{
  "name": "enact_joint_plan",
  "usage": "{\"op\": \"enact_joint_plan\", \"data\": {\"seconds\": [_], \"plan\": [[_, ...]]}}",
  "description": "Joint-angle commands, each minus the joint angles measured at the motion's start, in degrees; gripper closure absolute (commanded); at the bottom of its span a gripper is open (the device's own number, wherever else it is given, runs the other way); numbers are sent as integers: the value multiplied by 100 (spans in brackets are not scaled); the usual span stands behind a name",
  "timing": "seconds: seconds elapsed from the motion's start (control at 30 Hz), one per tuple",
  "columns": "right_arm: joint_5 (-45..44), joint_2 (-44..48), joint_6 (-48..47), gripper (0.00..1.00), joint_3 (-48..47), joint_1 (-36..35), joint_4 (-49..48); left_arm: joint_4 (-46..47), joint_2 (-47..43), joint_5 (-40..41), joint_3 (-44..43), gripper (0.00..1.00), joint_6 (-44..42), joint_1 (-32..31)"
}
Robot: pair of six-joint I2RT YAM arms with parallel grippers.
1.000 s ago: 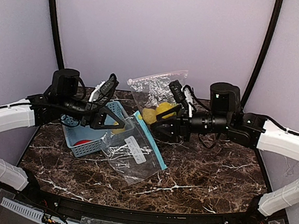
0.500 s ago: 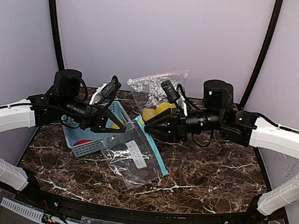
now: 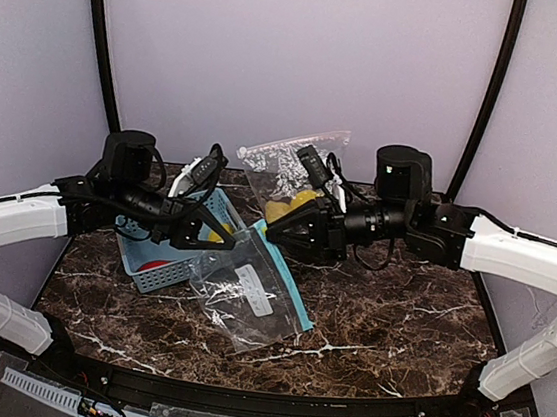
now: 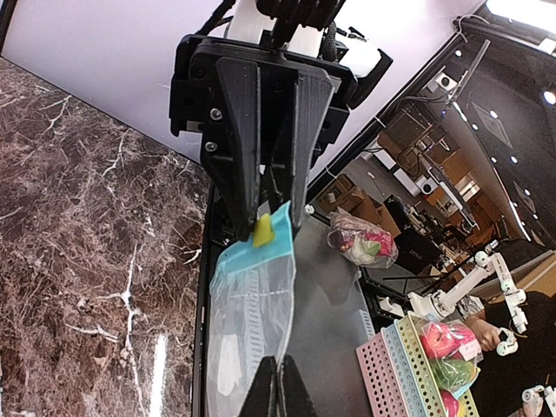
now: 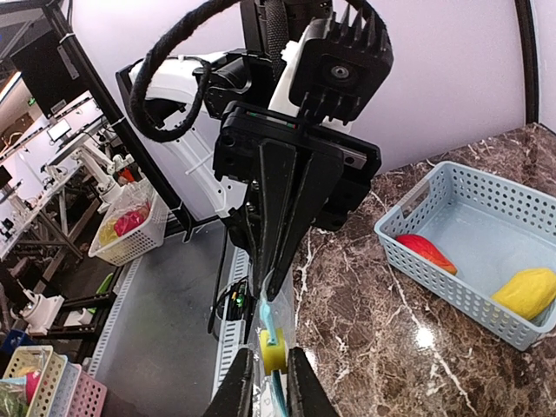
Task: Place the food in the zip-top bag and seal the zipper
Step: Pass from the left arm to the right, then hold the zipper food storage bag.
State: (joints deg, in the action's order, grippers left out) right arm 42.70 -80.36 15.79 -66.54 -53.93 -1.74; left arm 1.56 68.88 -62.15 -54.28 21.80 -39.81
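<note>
Crinkled clear zip-top bag point(image 3: 249, 291) held between two hands
Its film is clamped in the pressed-together left hand point(image 4: 276, 387); the right hand point(image 3: 274, 230) pinches the blocky yellow slider point(image 5: 274, 349) on the blue strip point(image 4: 248, 254)

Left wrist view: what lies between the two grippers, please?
In that view, the clear film of the zip-top bag, from the left gripper to the right gripper at its yellow slider.

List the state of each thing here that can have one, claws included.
left claw: shut on the zip-top bag.
right claw: shut on the yellow zipper slider.
zip-top bag: zipper edge lifted at the right claw, looks empty; sealed or not, cannot tell.
blue basket: upright, holds a red piece and a yellow piece.
second clear bag: behind, holds yellow fruit.
</note>
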Motion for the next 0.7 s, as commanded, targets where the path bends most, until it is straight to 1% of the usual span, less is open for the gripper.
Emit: {"op": "enact_joint_plan", "data": {"seconds": [0.0,0.13,0.2,0.27,0.3,0.33,0.37,0.4,0.47,0.57,0.63,0.67], "plan": [[107,-89,16,89,-166,26,-133,-86,19,-113,-133,99,-105,-43],[159,-115,-4,94,-187,23,-126,-109,41,-104,-135,99,-114,-40],[177,-112,-21,100,-184,23,-117,-124,60,-78,-140,99,-138,-44],[171,-100,-35,100,-183,23,-117,-192,88,6,-178,99,-176,-43],[158,-98,-40,100,-187,23,-104,-301,127,39,-196,87,-189,-44],[141,-99,-53,100,-187,23,-88,-334,153,76,-232,78,-199,-44],[117,-109,-68,100,-184,23,-64,-370,203,92,-258,62,-201,-49],[97,-115,-80,100,-193,23,-33,-377,226,109,-311,51,-202,-51],[55,-149,-104,100,-202,23,49,-376,305,122,-415,42,-210,-52],[-33,-173,-145,100,-207,28,147,-376,441,109,-582,41,-227,-60],[-86,-205,-163,100,-202,23,156,-376,527,103,-708,45,-237,-62],[-105,-212,-166,100,-209,24,156,-376,559,88,-771,51,-244,-66]]}}
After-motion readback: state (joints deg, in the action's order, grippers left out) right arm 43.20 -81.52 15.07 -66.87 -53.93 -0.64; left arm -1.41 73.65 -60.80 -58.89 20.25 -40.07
